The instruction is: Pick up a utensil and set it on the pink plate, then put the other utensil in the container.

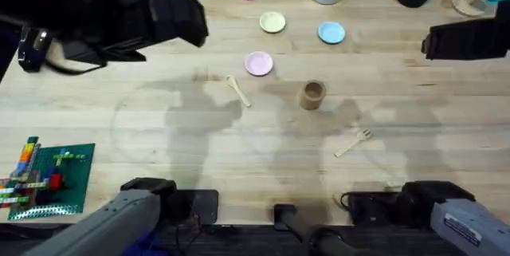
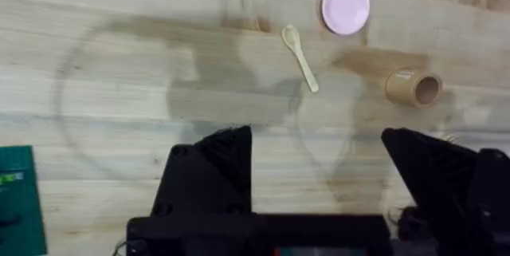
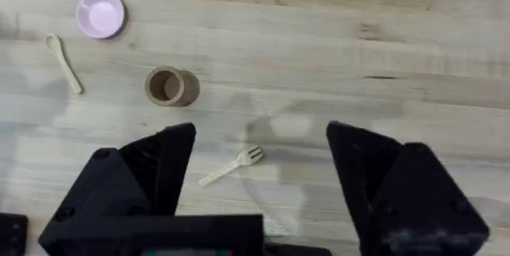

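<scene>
Spread wide apart and holding nothing are the black fingers (image 2: 209, 178) of the left gripper (image 2: 319, 180), as seen from its wrist camera, with bare wood showing between them. From overhead, a green building-block plate (image 1: 57, 178) with coloured bricks is seen at about 8 o'clock on the wooden table (image 1: 159, 160). Near the table's middle, the spoon (image 1: 237, 91) is seen lying flat, its bowl toward 11 o'clock and its handle toward 5 o'clock. The pink plate (image 1: 258, 64) is found just beyond it at 1 o'clock, close to the spoon's bowl but apart from it, and nothing lies on it. A yellow-green plate (image 1: 272, 22) is placed farther back at 12 o'clock from the pink one. The container (image 1: 312, 94) is seen at 3 o'clock from the spoon, well apart from it. A light blue plate (image 1: 331, 32) is set behind the container at 1 o'clock. The fork (image 1: 354, 142) is seen lying on the table at 5 o'clock from the container, tines toward 2 o'clock. Black fingers (image 3: 147, 172) of the right gripper (image 3: 259, 172) are likewise held wide apart, empty, with the fork seen between them on the wood below.
</scene>
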